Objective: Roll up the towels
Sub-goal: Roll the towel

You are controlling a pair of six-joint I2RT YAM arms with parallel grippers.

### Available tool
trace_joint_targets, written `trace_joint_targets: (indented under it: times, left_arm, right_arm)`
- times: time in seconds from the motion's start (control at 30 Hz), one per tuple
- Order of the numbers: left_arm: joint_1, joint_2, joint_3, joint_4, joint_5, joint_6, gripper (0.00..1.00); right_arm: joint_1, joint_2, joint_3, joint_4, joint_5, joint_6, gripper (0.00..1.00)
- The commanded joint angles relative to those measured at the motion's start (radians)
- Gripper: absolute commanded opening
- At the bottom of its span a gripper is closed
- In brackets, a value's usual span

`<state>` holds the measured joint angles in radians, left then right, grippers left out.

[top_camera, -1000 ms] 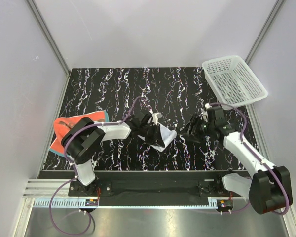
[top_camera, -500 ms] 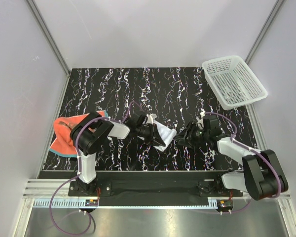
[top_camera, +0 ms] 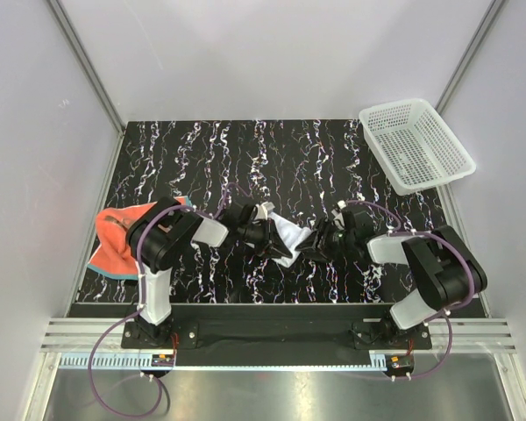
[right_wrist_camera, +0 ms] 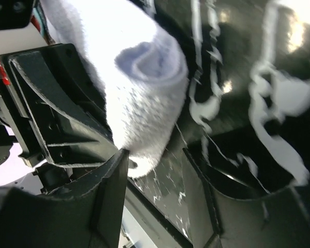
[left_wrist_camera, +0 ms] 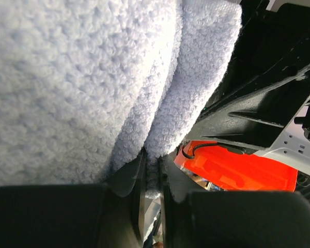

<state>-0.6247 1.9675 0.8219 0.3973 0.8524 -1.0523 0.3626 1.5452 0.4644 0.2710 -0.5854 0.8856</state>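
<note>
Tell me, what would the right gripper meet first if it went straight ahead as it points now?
Most likely the white towel: its rolled end lies just ahead of the right gripper, though depth is unclear.

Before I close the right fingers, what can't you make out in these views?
Orange towel: in the top view the left arm covers its right part.
White towel: it fills the left wrist view and is cut off by the frame edges, so its full length is hidden.
Right fingers: in the right wrist view, whether they touch the towel's end cannot be told.
</note>
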Motion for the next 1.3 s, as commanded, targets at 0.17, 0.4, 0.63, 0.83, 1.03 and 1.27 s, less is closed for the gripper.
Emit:
trace_joint_targets:
  times: [0.17, 0.4, 0.63, 0.83, 1.03, 1.27]
  left_arm:
    - [0.014, 0.037, -0.018, 0.052, 0.050, -0.011, 0.11]
    - [0.016, 0.041, -0.027, 0.078, 0.063, -0.023, 0.12]
    - [0.017, -0.025, 0.014, -0.147, -0.018, 0.107, 0.27]
    - [0.002, -0.156, 0.118, -0.518, -0.234, 0.348, 0.45]
    - [-0.062, -0.316, 0.193, -0.710, -0.533, 0.500, 0.47]
    - [-0.370, -0.407, 0.263, -0.778, -1.074, 0.652, 0.48]
  right_arm:
    - [0.061, 0.130, 0.052, 0.135, 0.055, 0.024, 0.51]
    - [0.075, 0.171, 0.051, 0.166, 0.068, 0.035, 0.23]
    - [0.079, 0.141, 0.080, 0.033, 0.102, -0.005, 0.09]
    - [0.096, 0.052, 0.209, -0.361, 0.220, -0.121, 0.08]
    - [0.114, 0.035, 0.335, -0.637, 0.298, -0.177, 0.07]
    - [0.137, 0.082, 0.405, -0.731, 0.305, -0.178, 0.07]
